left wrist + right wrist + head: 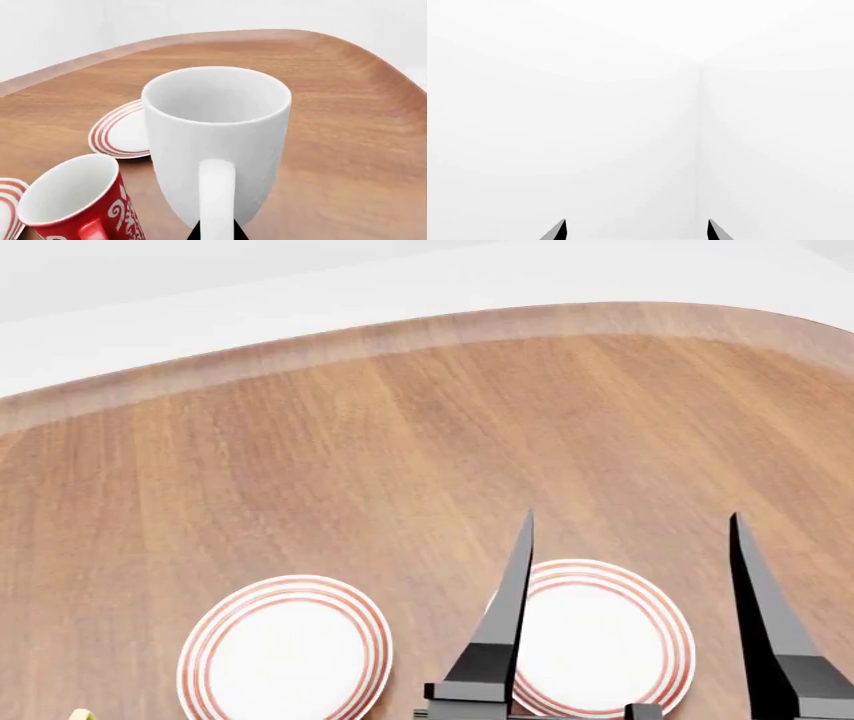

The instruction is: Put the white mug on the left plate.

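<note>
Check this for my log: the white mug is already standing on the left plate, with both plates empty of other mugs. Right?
Not quite. The head view shows the left plate bare, like the right plate. The left wrist view shows the white mug close before the camera, its base in frame, beside a red mug.

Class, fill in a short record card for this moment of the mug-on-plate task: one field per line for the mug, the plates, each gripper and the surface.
white mug: held upright above the table, handle toward the left wrist camera, not on a plate
left plate: bare in the head view
right plate: partly behind the right gripper
red mug: beside the white mug
left gripper: dark tips closed on the mug handle
right gripper: open, empty, raised
table: wooden, rounded edge
</note>
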Controlling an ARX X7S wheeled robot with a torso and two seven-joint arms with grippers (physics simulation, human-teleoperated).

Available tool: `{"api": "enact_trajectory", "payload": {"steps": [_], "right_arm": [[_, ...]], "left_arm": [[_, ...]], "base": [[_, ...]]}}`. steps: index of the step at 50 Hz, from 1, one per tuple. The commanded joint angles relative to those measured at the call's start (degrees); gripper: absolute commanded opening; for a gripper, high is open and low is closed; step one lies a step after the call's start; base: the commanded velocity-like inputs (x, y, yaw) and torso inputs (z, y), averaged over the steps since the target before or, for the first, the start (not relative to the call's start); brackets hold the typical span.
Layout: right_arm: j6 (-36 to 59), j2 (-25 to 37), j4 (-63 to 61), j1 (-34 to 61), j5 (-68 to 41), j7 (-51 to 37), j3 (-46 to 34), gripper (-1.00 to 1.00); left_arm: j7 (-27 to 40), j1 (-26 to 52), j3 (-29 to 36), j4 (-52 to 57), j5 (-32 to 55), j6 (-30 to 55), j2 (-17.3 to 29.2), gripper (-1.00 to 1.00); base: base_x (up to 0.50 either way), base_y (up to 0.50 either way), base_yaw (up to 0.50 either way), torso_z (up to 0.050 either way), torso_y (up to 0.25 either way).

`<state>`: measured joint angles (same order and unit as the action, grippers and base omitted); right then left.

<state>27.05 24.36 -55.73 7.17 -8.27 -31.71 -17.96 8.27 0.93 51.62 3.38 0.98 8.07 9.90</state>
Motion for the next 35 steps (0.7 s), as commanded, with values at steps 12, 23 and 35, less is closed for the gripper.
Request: {"api": "enact_trajectory", "payload": {"steps": [12, 23, 35], "right_arm": [[0.6, -0.5, -0.6, 0.4, 0.3, 0.9, 0.9, 1.0], [1.2, -0.3, -1.0, 1.0, 0.2, 0.5, 0.4, 1.0], [1.1, 0.0, -1.0, 1.2, 0.1, 0.2, 0.0, 1.0]], "left_arm": [[-1.6, 3.0, -3.4, 9.8, 2.0, 5.8, -0.6, -1.0], [-1.5, 4.9, -5.1, 13.5, 3.7, 8.7, -0.3, -1.0], [-1.2, 8.0, -9.0, 15.3, 7.0, 11.1, -0.9, -1.0]], "base": [[0.0, 0.0, 0.0, 0.0, 0.0], [0.0, 0.0, 0.0, 0.0, 0.0], [0.0, 0.0, 0.0, 0.0, 0.001]]}}
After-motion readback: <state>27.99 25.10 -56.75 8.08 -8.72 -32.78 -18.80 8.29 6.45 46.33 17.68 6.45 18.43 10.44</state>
